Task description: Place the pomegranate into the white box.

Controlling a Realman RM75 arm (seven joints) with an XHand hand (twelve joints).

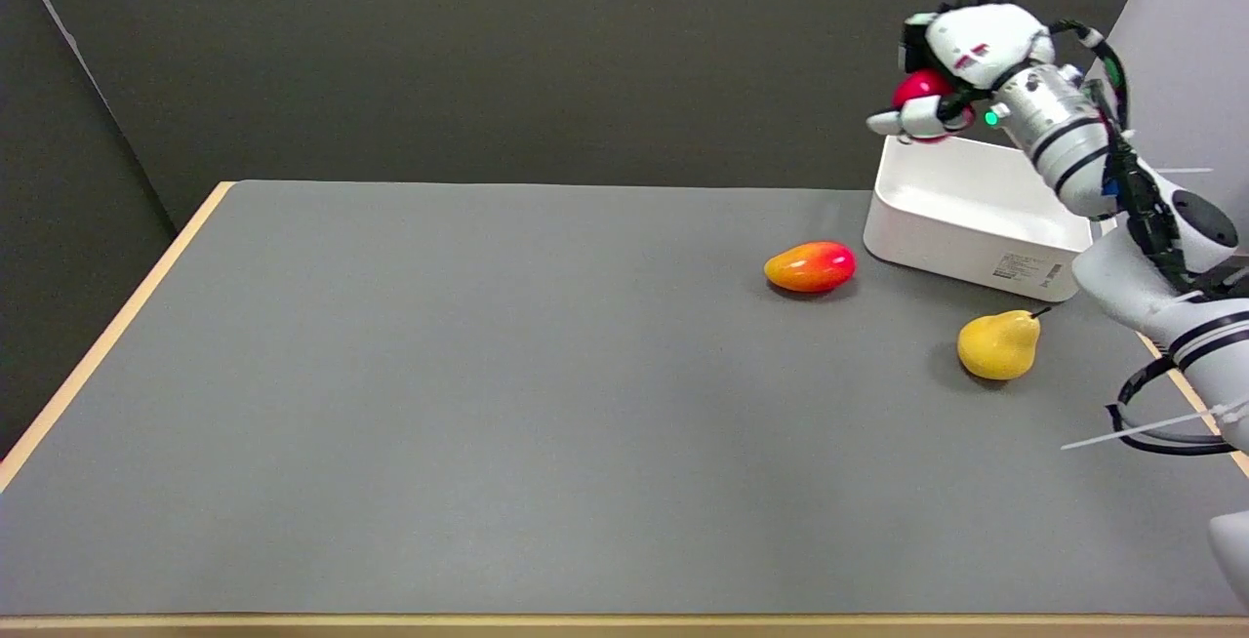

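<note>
- The robot's right black-and-white hand point(951, 62) holds a round red pomegranate point(921, 90) high in the air, fingers curled over its top and a thumb underneath
- The fruit hangs above the far left corner of the white rectangular plastic box point(961, 228), which sits at the far right of the grey bench point(488, 404)
- The box interior shows nothing inside, as far as one can see
- An orange-and-red mango point(810, 266) lies just left of the box, and a yellow pear point(997, 344) lies in front of it; both sit apart from the box
- To do this step well, the hand probably needs to carry the fruit further right, over the middle of the box, not its rim
- Lowering close to the box floor before the fingers spread would likely stop the round fruit bouncing or rolling out
</note>
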